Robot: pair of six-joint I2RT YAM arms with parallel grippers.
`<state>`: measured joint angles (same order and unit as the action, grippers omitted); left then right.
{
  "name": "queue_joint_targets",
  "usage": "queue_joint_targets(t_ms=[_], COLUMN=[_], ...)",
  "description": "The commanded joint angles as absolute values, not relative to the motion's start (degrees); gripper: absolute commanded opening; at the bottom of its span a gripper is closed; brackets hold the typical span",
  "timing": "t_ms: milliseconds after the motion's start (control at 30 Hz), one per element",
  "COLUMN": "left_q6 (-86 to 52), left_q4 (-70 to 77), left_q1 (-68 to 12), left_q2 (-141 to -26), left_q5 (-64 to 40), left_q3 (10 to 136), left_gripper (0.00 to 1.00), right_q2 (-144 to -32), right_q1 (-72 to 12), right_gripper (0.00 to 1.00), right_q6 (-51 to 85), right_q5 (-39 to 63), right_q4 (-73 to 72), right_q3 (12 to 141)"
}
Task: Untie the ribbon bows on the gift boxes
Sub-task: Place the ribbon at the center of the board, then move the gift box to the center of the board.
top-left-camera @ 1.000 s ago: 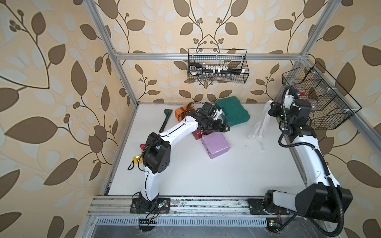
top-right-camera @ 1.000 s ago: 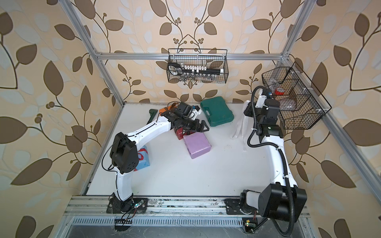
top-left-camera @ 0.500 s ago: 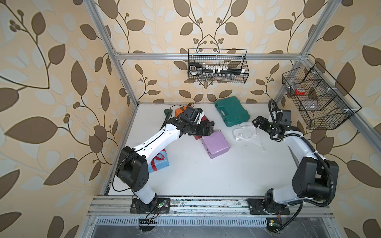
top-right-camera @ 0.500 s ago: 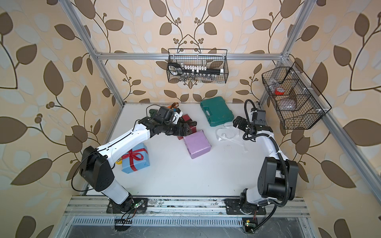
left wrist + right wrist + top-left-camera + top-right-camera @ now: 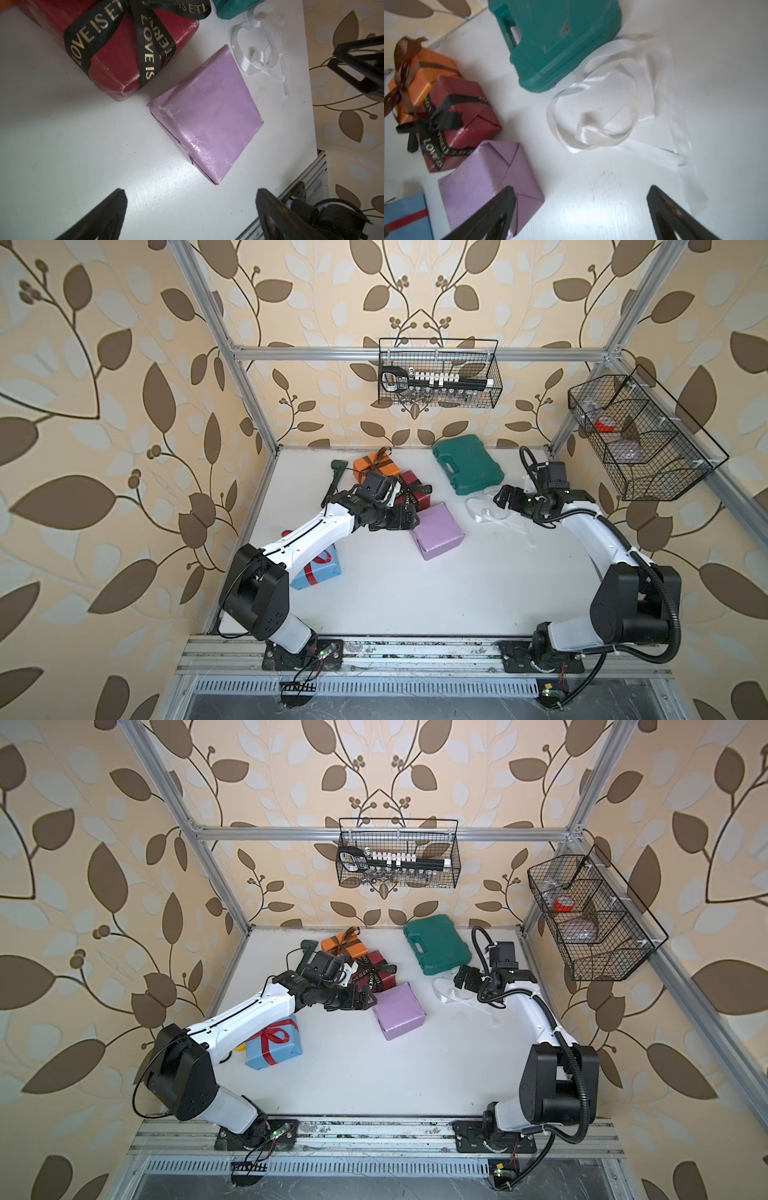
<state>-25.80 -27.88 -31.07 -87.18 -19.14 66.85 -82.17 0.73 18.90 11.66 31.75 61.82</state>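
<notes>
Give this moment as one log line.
left end effector: open; right end effector: open; white ribbon: loose, off lilac box; brown bow, black bow, red bow: tied

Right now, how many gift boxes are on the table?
4: orange box at the back, dark red box beside it, lilac box mid-table, blue box in front, partly under a robot arm.

place: we call it a robot lab cell
proof: aluminium frame (image 5: 332,353), leaf wallpaper panels (image 5: 104,385), white bench (image 5: 415,593), wire baskets (image 5: 438,373)
mount: arms (image 5: 307,537) bolted to a rail (image 5: 415,649)
</notes>
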Motion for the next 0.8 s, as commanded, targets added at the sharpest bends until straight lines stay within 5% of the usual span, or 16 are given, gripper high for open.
queue_joint_targets(t_ms=[0,267,367,400,767], left_q6=[-30.02,-39.74,-42.19,-42.73,-46.83], left_q4=[-22.97,1.06,8.9,10.93,21.34], left_q1=[-31.16,-35.57,-37.32,-37.68,-38.78], left_q2=[-83.89,-86.47,-89.81,-90.98,-106.32], left_q5=[-24.42,-33.09,-32.46,-31.69,-32.23], left_q3=[62.81,53.7,53.9,54.21,64.7], left_gripper=[0.99,0.99,0.99,0.99,0.99], right_q2=[-76.2,-65.92,-63.07,-62.35,-59.25], right_q1=[-3.85,-11.92,-11.93,-11.96,-10.86], right_gripper=[0.99,0.86,0.89,0.98,0.99], right_q6=[19.87,28.81,30.37,30.66,32.39], right_q5=[15.78,29.89,29.14,28.43,20.31], right_q4=[32.42,20.1,17.44,17.11,14.47], right_q3=[56.76,43.37,41.84,41.92,43.81])
